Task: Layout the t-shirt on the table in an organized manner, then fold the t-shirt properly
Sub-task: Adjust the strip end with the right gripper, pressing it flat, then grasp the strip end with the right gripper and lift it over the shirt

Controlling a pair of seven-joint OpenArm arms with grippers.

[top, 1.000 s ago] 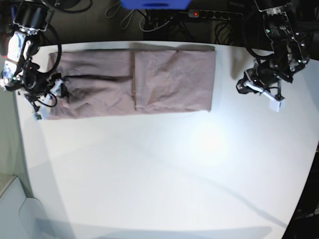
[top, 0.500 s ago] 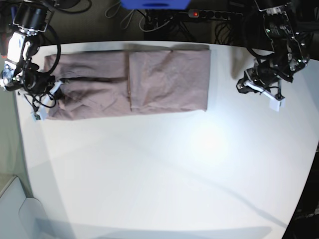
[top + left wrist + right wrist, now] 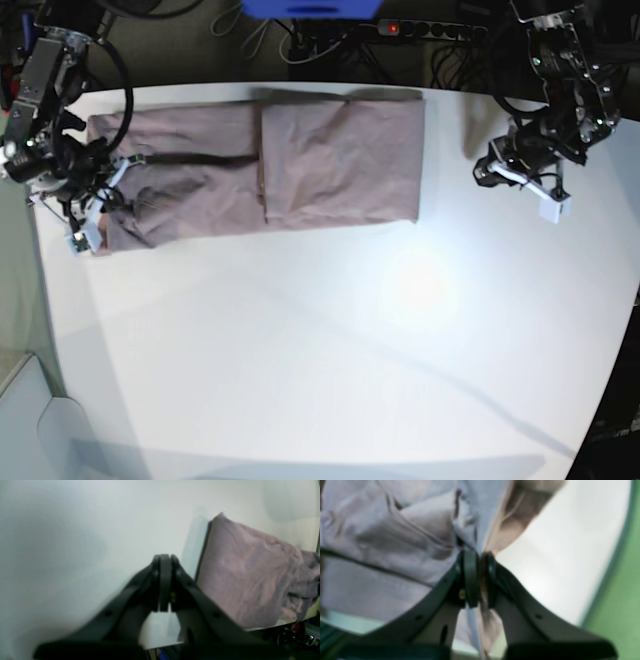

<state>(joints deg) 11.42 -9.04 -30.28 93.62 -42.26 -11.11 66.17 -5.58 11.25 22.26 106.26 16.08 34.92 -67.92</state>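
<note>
The dusty mauve t-shirt (image 3: 300,160) lies folded into a long strip along the far side of the white table (image 3: 330,350). My right gripper (image 3: 98,212) sits at the strip's left end, shut on a bunched, slightly raised fold of fabric. In the right wrist view the t-shirt (image 3: 382,542) is pinched between the closed fingertips of the right gripper (image 3: 478,557). My left gripper (image 3: 550,205) hovers off the shirt's right end, shut on nothing. In the left wrist view the left gripper (image 3: 163,560) is closed over bare table (image 3: 75,542), with the t-shirt (image 3: 250,575) to its right.
Cables, a power strip (image 3: 430,30) and a blue object (image 3: 310,8) lie beyond the table's far edge. The table's curved left edge (image 3: 607,580) runs close to the right gripper. A wide white expanse of tabletop stretches in front of the shirt.
The right gripper has closed on the shirt's left end and gathered the fabric there. The whole strip has shifted slightly left. The left arm has stayed still.
</note>
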